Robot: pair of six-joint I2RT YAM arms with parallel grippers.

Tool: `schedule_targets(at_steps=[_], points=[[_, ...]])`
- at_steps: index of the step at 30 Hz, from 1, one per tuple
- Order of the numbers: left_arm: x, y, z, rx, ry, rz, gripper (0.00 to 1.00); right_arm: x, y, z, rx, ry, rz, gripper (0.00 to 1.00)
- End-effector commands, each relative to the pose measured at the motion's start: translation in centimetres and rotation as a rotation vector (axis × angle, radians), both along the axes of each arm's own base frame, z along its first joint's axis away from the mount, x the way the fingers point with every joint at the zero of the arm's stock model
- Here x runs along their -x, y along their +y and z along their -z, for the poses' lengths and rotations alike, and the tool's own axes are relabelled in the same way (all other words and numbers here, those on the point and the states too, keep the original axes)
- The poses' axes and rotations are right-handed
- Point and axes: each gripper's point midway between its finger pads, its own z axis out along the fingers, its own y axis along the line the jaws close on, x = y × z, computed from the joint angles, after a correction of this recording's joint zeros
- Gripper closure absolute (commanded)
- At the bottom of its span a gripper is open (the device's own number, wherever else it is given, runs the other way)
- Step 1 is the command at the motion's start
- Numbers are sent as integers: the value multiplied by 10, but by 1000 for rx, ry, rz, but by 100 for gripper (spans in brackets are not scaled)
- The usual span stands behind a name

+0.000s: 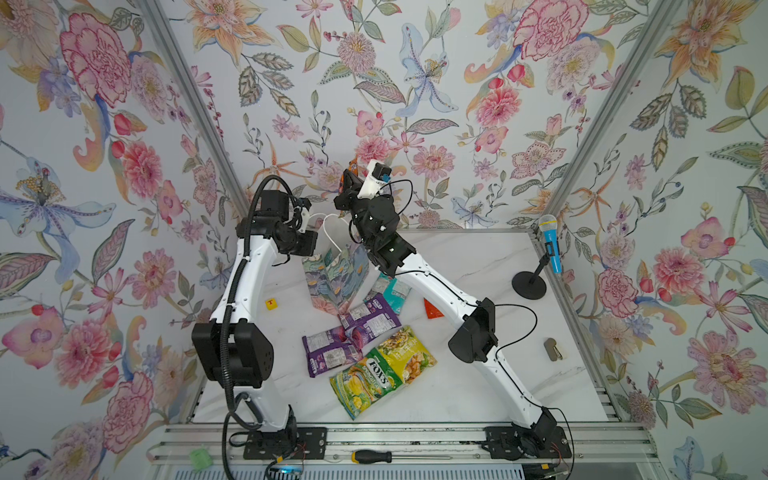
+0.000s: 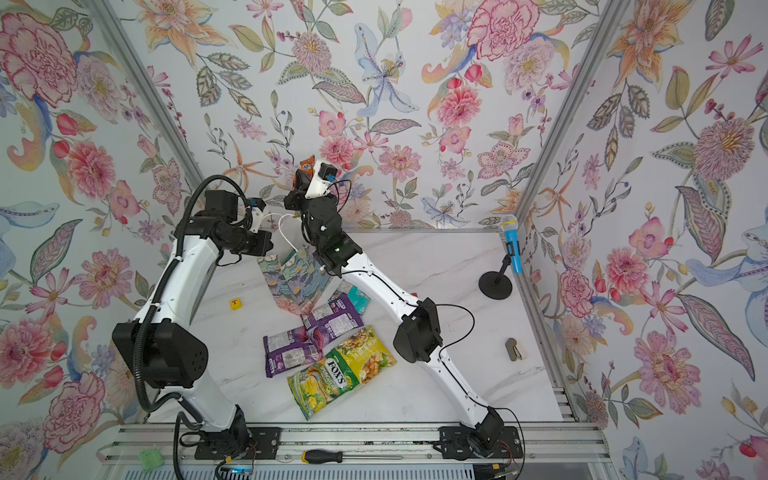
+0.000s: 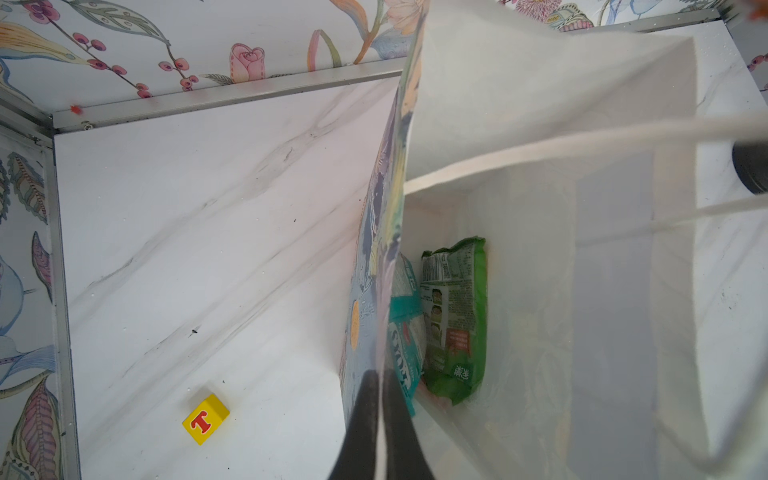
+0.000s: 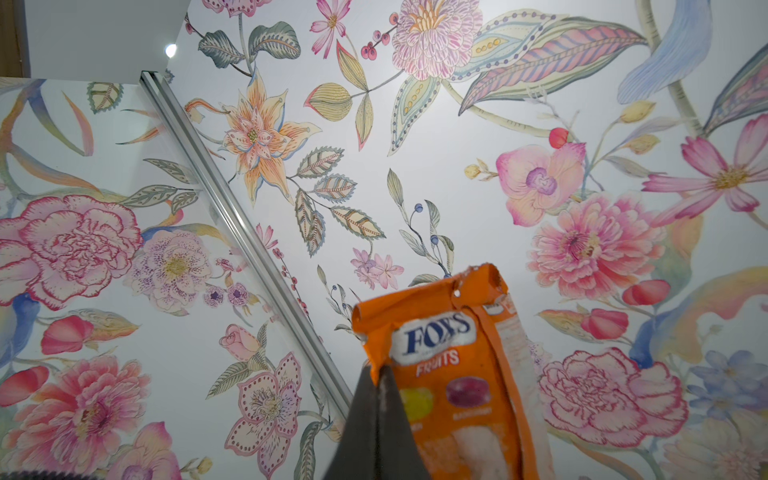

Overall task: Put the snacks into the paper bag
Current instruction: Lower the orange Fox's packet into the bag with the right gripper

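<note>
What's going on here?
The left gripper is shut on the paper bag, holding it open. The right gripper grips an orange FOX'S pouch, lifted clear of the table, not yet in the bag. A green pouch and a teal pouch lie inside. Two purple pouches, a green FOX'S pouch and a yellow pouch lie on the table.

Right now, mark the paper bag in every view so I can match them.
Top view: paper bag just left of picture centre.
Top view: same, slightly further left.
Left wrist: its white inside fills much of the picture, left end effector pinching the rim.
Right wrist: not in it.
Shared landmark: yellow T block near the bag, absent from the right wrist view.
</note>
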Motion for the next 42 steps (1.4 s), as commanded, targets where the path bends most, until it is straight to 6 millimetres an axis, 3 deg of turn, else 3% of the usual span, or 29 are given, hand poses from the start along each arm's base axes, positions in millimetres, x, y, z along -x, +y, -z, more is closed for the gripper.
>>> schedule_targets(at_steps=[1,12,20,25,29,42], points=[[5,-2,-14,26,-31,3,99,-2,-18,-22,-63,-55,43,100],[4,-2,-17,29,-37,3,99,-13,-13,-1,-34,-30,49,100],[5,-2,-16,27,-36,4,99,-14,-11,2,-22,-30,30,100],[5,-2,-16,25,-33,5,99,0,10,5,9,-29,-32,100],[6,-1,-17,23,-38,5,99,19,24,-4,53,-64,-58,100],[6,-1,-18,23,-41,5,99,53,39,-23,142,-91,-120,100]])
